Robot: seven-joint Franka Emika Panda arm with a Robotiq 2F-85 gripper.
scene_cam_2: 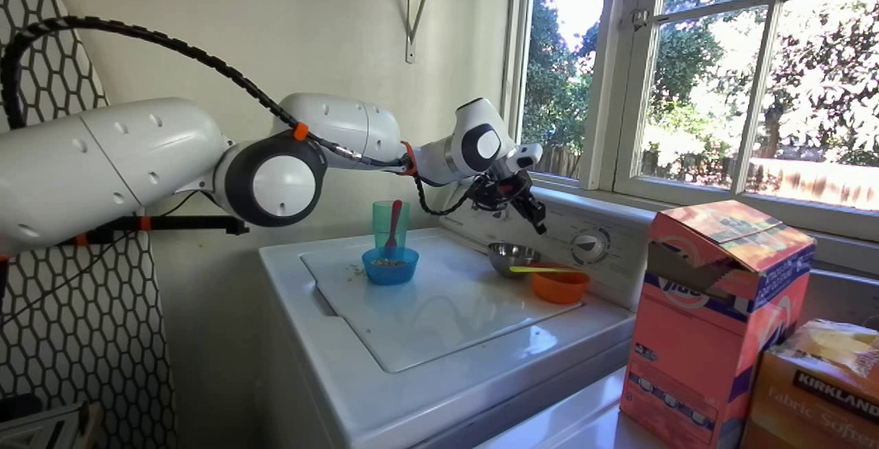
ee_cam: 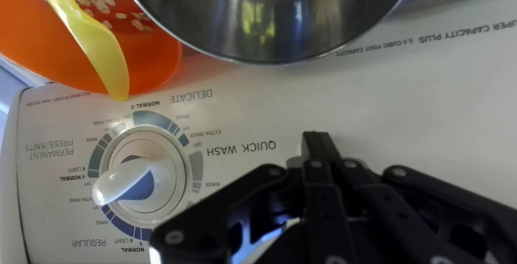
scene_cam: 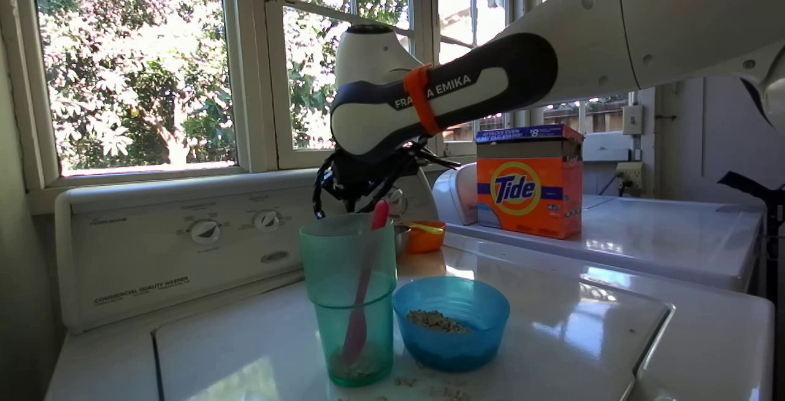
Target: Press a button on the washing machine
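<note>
The white washing machine shows its glossy lid (scene_cam: 552, 303) in both exterior views (scene_cam_2: 426, 325). Its cream back panel bears round knobs, two on the near part of the panel (scene_cam: 205, 232) (scene_cam: 268, 221). The large cycle knob (ee_cam: 141, 175) fills the lower left of the wrist view and shows in an exterior view (scene_cam_2: 589, 247). My gripper (ee_cam: 317, 135) is shut and empty, its fingertips pressed together. It points down at the back panel, beside the "QUICK WASH" print and apart from the cycle knob. Contact with the panel cannot be told. In an exterior view the gripper (scene_cam_2: 540, 226) hangs before the panel.
A steel bowl (scene_cam_2: 511, 257) and an orange bowl (scene_cam_2: 560, 288) with a yellow spoon stand before the panel. A green cup (scene_cam: 319, 266) with a red spoon and a blue bowl (scene_cam: 454, 327) stand on the lid. A Tide box (scene_cam: 527, 186) stands beside the machine.
</note>
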